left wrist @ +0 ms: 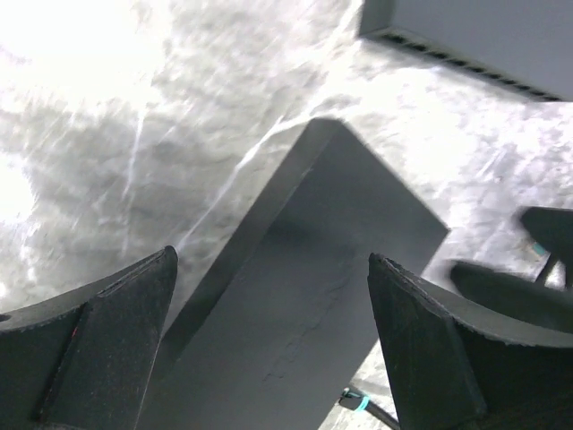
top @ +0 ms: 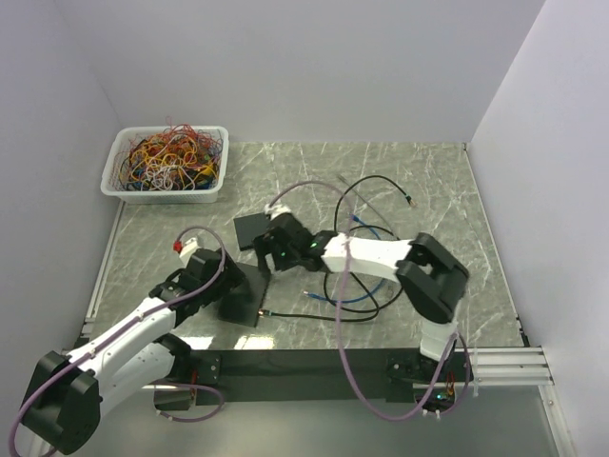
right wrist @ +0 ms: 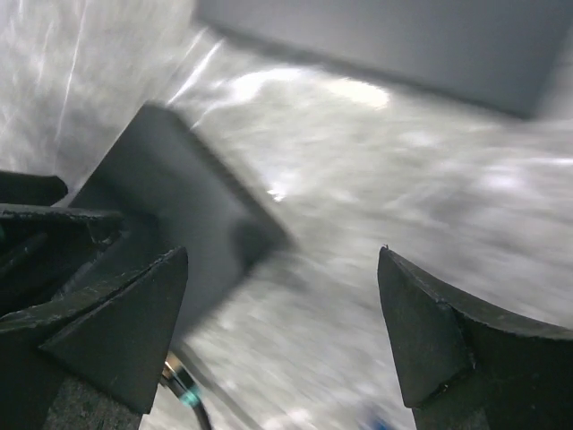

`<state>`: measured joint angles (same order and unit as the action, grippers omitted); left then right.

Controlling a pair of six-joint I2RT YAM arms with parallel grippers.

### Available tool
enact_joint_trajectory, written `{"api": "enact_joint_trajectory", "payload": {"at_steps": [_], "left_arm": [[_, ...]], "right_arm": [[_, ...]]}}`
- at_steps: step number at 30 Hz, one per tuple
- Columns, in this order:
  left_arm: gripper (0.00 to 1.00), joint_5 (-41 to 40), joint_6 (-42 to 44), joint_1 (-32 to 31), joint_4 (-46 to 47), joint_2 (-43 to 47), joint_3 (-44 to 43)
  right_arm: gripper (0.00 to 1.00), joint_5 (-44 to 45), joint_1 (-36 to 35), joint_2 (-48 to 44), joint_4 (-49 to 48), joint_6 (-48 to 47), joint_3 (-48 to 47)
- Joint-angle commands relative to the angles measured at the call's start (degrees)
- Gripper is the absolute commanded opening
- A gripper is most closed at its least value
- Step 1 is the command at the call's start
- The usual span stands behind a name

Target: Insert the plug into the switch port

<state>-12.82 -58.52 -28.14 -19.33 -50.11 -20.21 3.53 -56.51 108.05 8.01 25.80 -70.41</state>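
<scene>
Two dark boxes: the near box (top: 242, 297) lies under the left gripper (left wrist: 270, 260), the far box (top: 255, 228) just beyond the right gripper (right wrist: 282, 255). One basket (top: 162, 195) sits far ahead of the left; at least two cables, black cable (top: 362, 316) and blue cable (top: 366, 297), trail behind the right.

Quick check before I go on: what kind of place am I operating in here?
Probably a lab robot test cell rather than a home or a factory floor. Plain white walls box in a marble-patterned table, and a white bin of tangled coloured wires sits at its far left corner.
</scene>
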Motion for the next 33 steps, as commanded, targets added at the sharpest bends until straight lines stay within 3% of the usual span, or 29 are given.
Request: {"api": "enact_joint_trajectory", "payload": {"at_steps": [1, 8, 12, 18, 25, 33], "left_arm": [[0.94, 0.60, 3.32, 0.28, 4.21, -0.60, -3.61], [0.92, 2.36, 5.00, 0.28, 5.09, -3.07, -5.54], [0.91, 3.06, 4.56, 0.28, 6.06, -3.07, -4.67], [0.90, 5.17, 3.33, 0.37, 9.13, -3.15, -2.47], [0.89, 5.87, 2.71, 0.28, 10.45, -2.36, -0.45], [0.89, 6.76, 2.27, 0.28, 11.77, -2.71, 0.78]], "right_arm": [[0.93, 3.84, 2.81, -9.07, 1.30, -3.38, 1.76], [0.87, 7.63, 2.81, -18.48, 5.08, -4.71, 11.60], [0.77, 7.55, 2.90, -23.66, 5.87, -3.48, 17.40], [0.64, 5.00, 2.72, -23.59, 6.93, -2.42, 21.89], [0.61, 4.20, 1.40, -22.54, 5.88, -1.02, 24.97], [0.61, 7.02, -2.72, -20.69, 6.75, -1.19, 22.08]]}}
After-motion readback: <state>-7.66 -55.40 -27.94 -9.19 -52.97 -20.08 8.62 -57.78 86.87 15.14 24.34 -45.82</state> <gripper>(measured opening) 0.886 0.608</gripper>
